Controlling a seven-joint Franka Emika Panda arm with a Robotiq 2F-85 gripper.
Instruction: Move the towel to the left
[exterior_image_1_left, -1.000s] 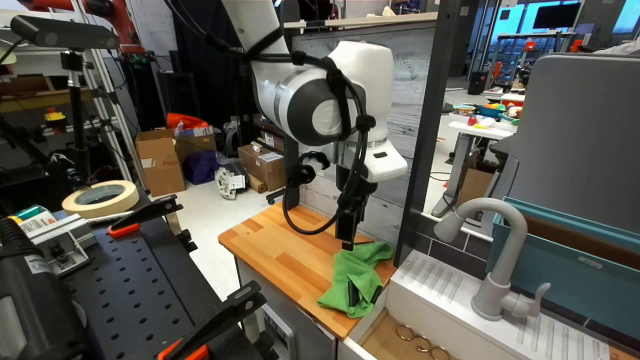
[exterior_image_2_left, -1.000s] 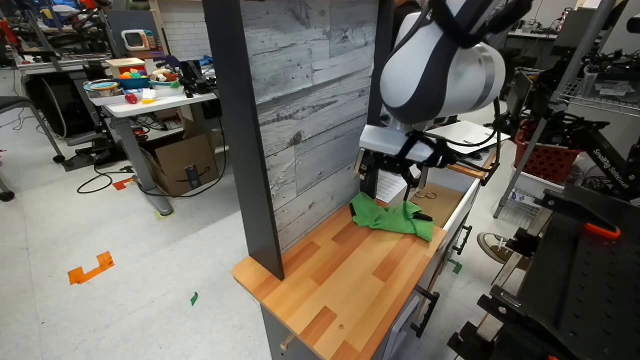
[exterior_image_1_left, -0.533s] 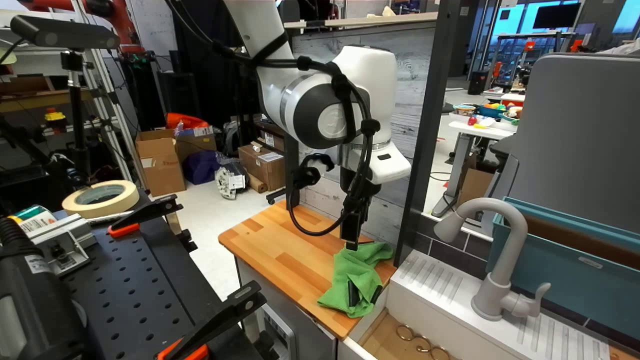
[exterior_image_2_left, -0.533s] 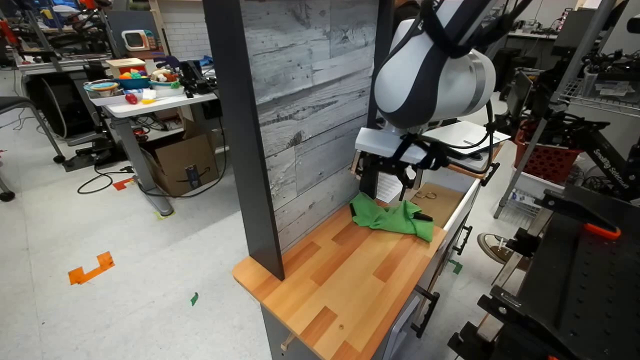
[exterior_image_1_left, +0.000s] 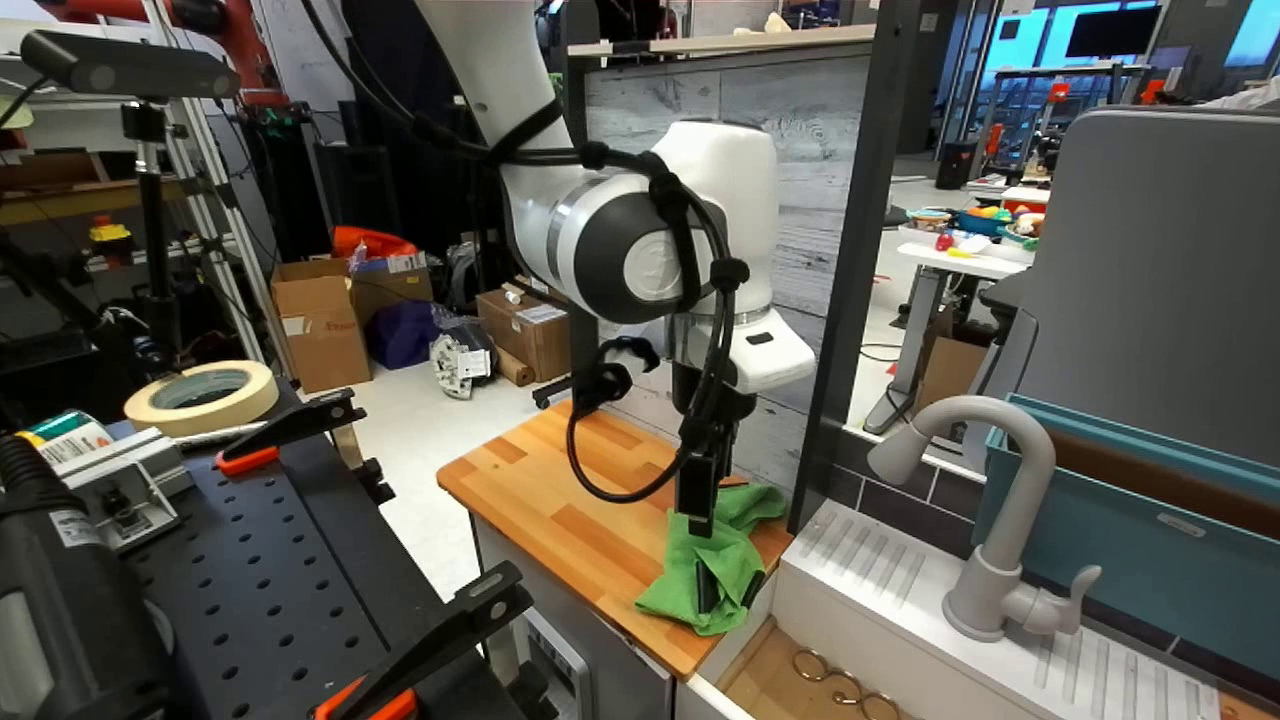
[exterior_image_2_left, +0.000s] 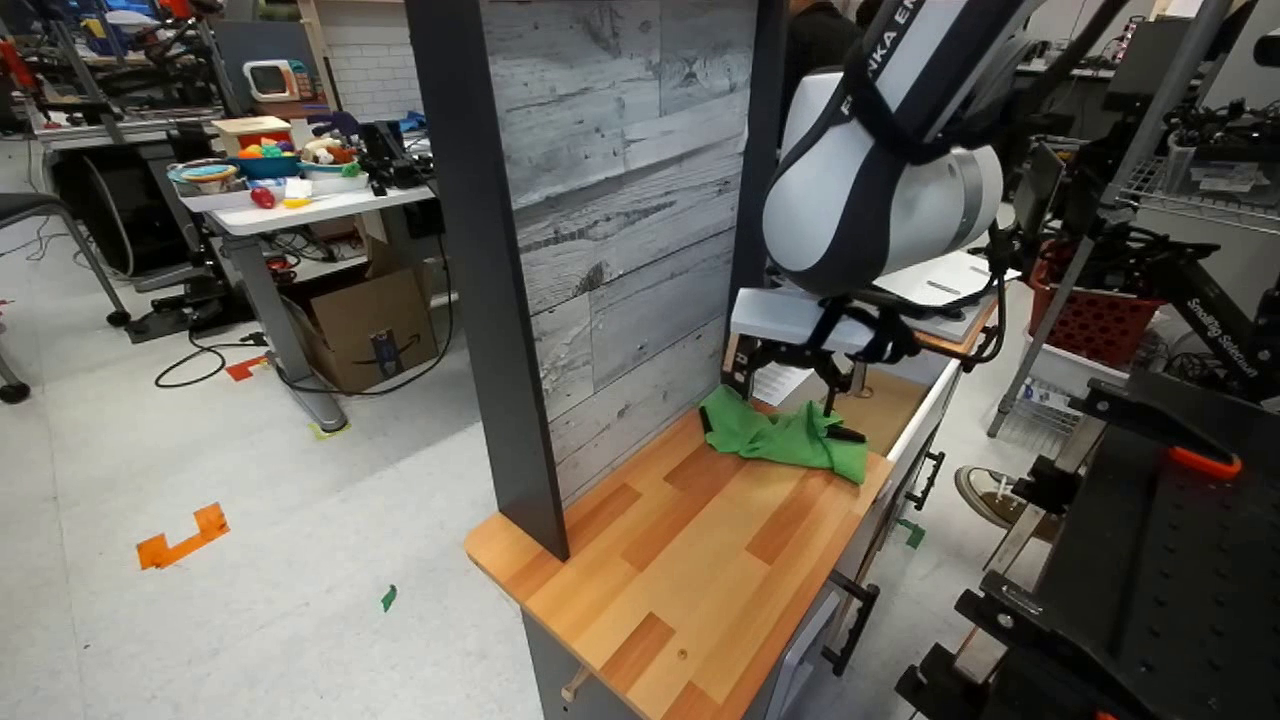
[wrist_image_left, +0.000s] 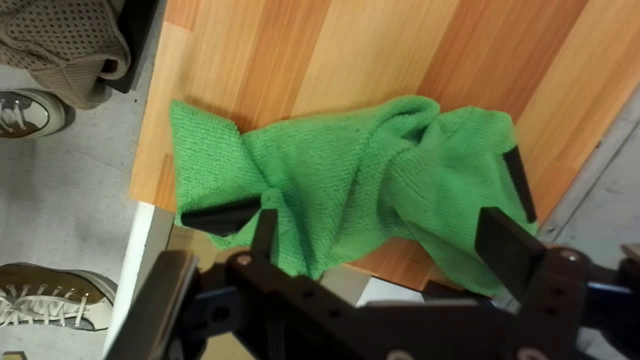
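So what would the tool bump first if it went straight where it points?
Probably the green towel: the tool points down at it, open, though I can't tell how close it is.

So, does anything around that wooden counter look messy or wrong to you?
Mainly the green towel: it lies crumpled, not flat, and in the wrist view part of it appears to poke past the edge of the wooden counter. I see no spill or damage.

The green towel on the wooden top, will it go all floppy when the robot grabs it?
Probably: the towel lies in soft folds and creases. Its bumpy weave likely won't be slippery for the open gripper. It's crumpled, not round, so a push would probably bunch it rather than roll it.
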